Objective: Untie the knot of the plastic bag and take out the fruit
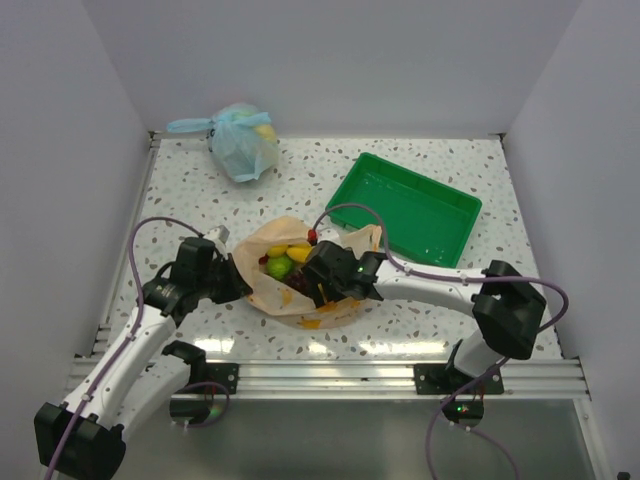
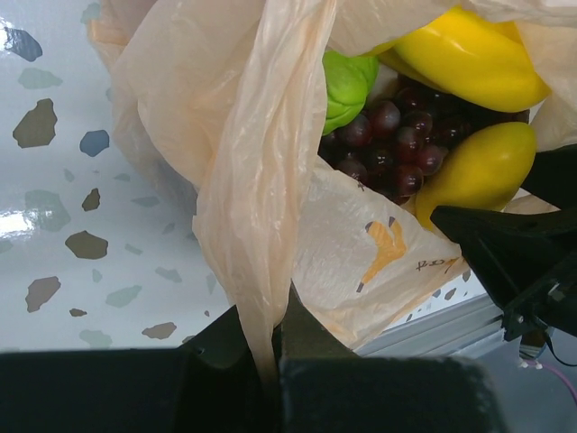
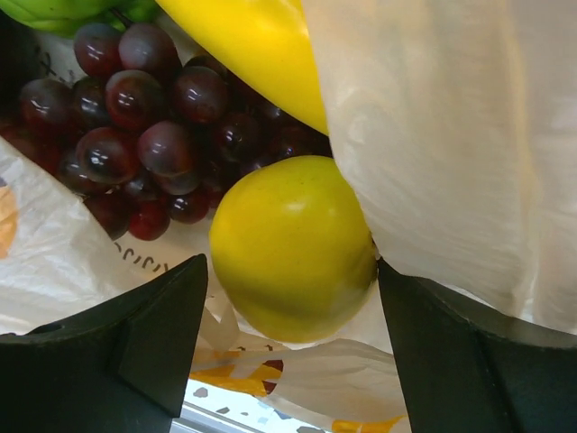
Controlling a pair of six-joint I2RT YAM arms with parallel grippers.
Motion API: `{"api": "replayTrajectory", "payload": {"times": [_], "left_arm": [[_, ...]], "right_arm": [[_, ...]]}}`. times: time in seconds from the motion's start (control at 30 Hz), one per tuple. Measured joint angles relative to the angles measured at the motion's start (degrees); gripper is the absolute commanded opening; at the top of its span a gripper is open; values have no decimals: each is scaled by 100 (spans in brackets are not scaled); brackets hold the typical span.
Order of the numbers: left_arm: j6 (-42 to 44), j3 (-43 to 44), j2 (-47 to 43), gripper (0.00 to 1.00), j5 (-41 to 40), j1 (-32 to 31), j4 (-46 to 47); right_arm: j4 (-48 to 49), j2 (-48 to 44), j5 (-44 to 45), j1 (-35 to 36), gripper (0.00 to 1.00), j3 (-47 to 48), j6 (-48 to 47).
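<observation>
The plastic bag [image 1: 272,298] lay in the middle of the bench [image 1: 190,200], between the left arm [image 1: 140,335] and the right arm [image 1: 435,287]. Its mouth was open at the top, and the fruit [image 1: 285,262] sat inside.

The left jaws were at the bag's left side. They were shut tight on a twisted strip [image 2: 257,225] of the thin orange plastic. The strip ran up from the jaws to the bag.

The right jaws were down in the bag's mouth, at its right side. They were apart, and the yellow mango [image 3: 293,244] sat between them. They were not squeezing it. A small gap showed between the mango and one finger [image 3: 153,334]. The other finger [image 3: 460,352] was just beside the mango, and a fold of the bag hung down to its top.

The dark grapes [image 3: 144,135] lay right next to the mango and touched it. A yellow banana [image 3: 248,41] lay across the grapes, behind the mango. The green lime [image 2: 347,86] sat beside the grapes on their far side.

A green tray [image 1: 420,215] stood near the bag, to the right and farther back. A light blue bag [image 1: 240,140] lay at the back left of the bench, well apart from the orange one.
</observation>
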Motion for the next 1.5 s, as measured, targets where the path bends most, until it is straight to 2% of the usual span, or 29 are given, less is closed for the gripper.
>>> {"api": "replayTrajectory", "payload": {"times": [0.1,0.2,0.43,0.53,0.73,0.93,1.03,1.27,1.5], "left_arm": [[-2,-2,-20,0,0,0,-4],[-2,-2,-59,0,0,0,-4],[-7,-4,-111,0,-24,0,-9],[-9,-4,-114,0,-63,0,-15],[-15,7,-98,0,-219,0,-39],[-28,74,-81,0,-494,0,-240],[-59,76,-83,0,-562,0,-289],[-59,76,-83,0,-623,0,-339],[-59,76,-81,0,-605,0,-337]], "right_arm": [[50,127,-2,0,84,0,-24],[138,201,-15,0,77,2,-90],[212,122,-203,2,40,142,-374],[216,-155,-341,2,33,256,-533],[476,-835,-640,2,30,791,-905],[586,-1051,-527,-160,27,1552,-1318],[586,-1113,-404,-765,25,1790,-1397],[424,-1062,-98,-2833,25,1878,-1357],[549,-85,-498,-4022,27,1943,-813]]}}
